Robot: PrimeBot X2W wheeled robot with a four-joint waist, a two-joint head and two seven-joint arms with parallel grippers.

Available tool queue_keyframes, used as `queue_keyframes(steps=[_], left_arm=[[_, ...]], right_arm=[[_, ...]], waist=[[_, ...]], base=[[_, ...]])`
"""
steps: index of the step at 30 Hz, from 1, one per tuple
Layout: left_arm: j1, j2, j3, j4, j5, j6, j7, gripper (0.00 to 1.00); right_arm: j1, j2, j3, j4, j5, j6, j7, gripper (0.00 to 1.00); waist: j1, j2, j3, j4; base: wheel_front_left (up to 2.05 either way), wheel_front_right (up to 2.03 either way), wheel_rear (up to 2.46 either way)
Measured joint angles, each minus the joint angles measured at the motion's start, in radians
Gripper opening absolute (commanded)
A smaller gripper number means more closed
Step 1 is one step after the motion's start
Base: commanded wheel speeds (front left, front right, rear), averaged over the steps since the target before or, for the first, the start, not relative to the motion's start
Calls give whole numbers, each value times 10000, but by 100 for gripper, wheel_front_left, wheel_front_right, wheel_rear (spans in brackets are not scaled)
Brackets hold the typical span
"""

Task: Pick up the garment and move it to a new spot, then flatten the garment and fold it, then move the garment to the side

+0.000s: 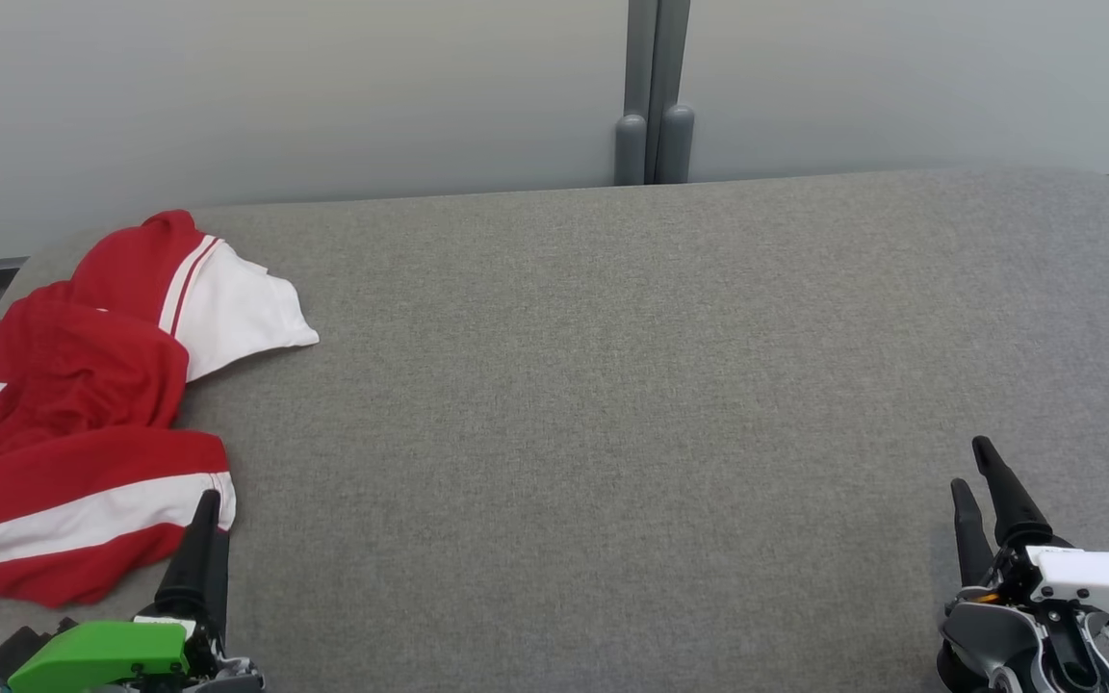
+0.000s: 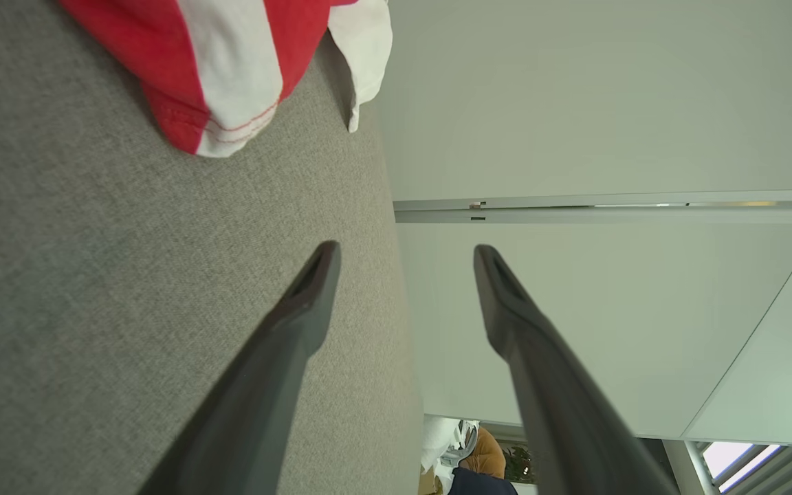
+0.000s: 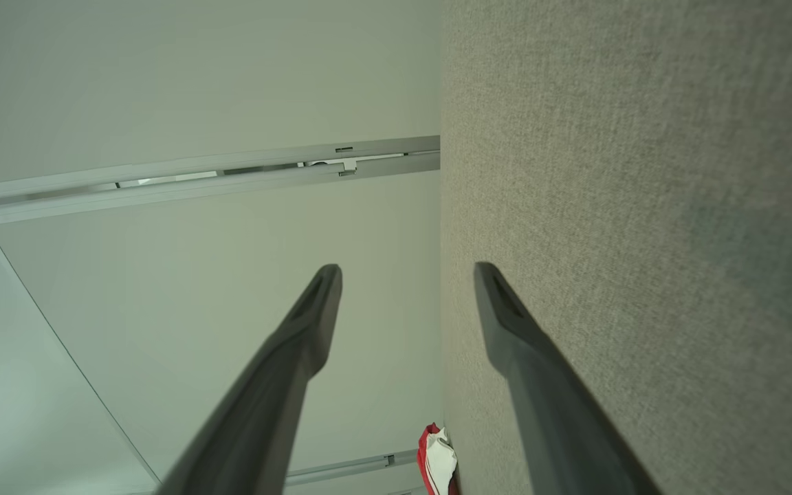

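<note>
Left gripper [image 2: 406, 251], fingers spread and empty, hovers with the red-and-white garment [image 2: 231, 69] just ahead of its tips: striped hem nearest, crumpled bulk beyond. Best to bite deep into that near hem before lifting. Right gripper [image 1: 970, 467] — likewise parted, empty — sits well apart across the grey surface [image 1: 612, 385].

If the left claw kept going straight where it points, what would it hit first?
Likely nothing close: the left gripper would skim past the red-and-white garment toward the grey wall panel.
</note>
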Motion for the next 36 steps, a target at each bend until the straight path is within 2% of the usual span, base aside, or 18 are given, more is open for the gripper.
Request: queue_keyframes(steps=[12, 26, 36], left_arm=[[-16, 123, -407, -276, 1335, 19, -422, 100], [-94, 393, -830, -905, 3829, 489, -871, 100], [-79, 479, -1179, -1210, 5457, 863, -1175, 100]], right_arm=[[-3, -230, 205, -313, -1396, 0, -376, 100], [-11, -313, 617, -1037, -3770, -115, -842, 100], [-2, -349, 1026, -1358, -5329, -339, -1126, 100]], waist=[[0, 0, -41, 5], [0, 0, -89, 15], [0, 1, -115, 14]], base=[[0, 0, 0], [0, 0, 0], [0, 0, 0]])
